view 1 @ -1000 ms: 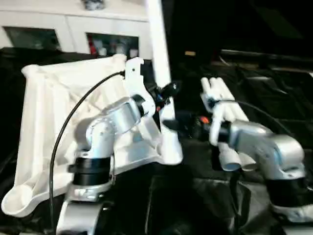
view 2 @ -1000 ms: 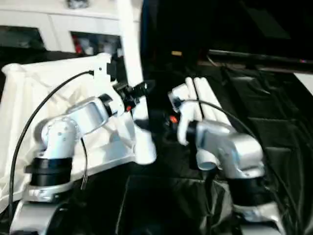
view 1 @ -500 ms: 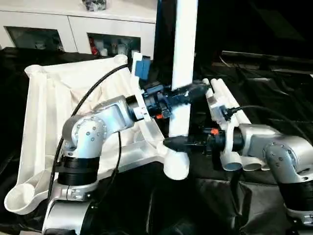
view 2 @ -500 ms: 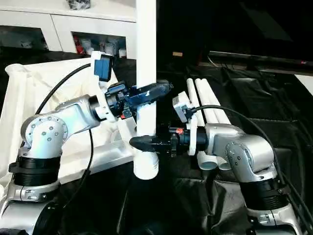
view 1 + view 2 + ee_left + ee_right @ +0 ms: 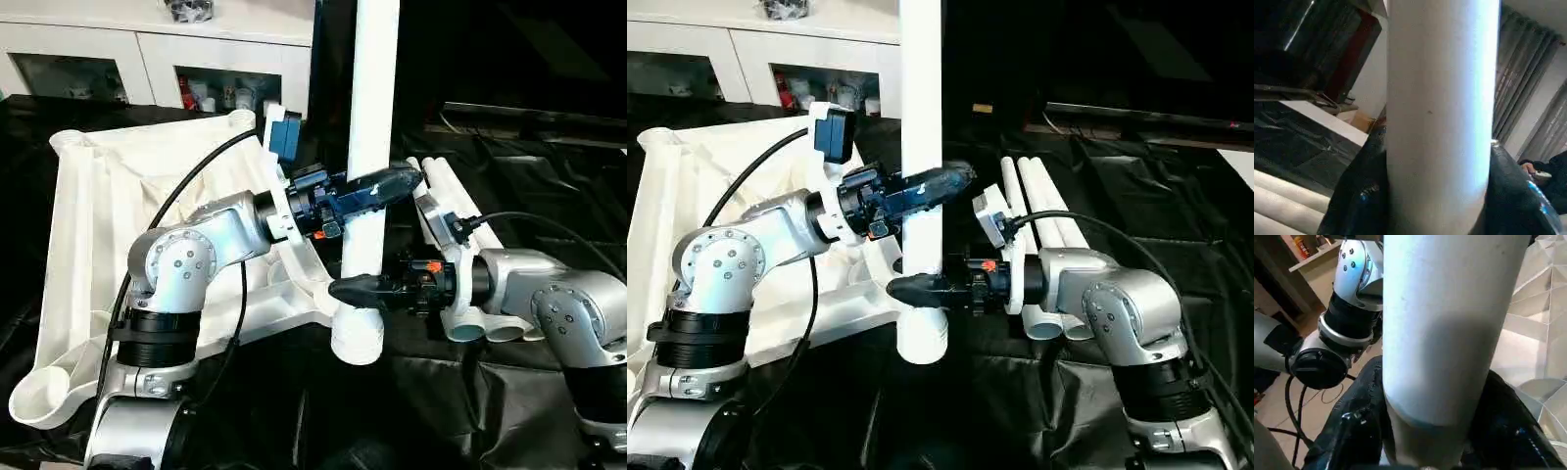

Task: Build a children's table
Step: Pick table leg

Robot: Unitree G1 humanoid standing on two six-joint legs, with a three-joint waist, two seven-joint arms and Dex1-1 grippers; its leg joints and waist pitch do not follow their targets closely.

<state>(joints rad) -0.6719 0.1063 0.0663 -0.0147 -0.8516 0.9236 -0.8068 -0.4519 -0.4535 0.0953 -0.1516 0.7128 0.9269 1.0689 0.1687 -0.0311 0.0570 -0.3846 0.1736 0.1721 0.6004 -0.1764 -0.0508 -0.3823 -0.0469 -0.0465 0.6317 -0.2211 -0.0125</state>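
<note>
Seat the upright leg into its corner socket.
Both your left pincer (image 5: 384, 186) and right pincer (image 5: 355, 290) are clamped on the leg (image 5: 372, 147), standing at the tabletop's (image 5: 98, 225) near corner; keep it vertical, press straight down.

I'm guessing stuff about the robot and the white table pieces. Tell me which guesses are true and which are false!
1. The robot holds one white leg standing upright. True.
2. Both grippers grip that leg. True: the left gripper is higher, the right gripper lower, near its wide end.
3. The tabletop lies with its smooth side up. False: its ribbed underside faces up.
4. The spare legs stand upright too. False: they lie flat on the black cloth.
5. The held leg is to the left of the tabletop. False: it is at its right edge.
</note>
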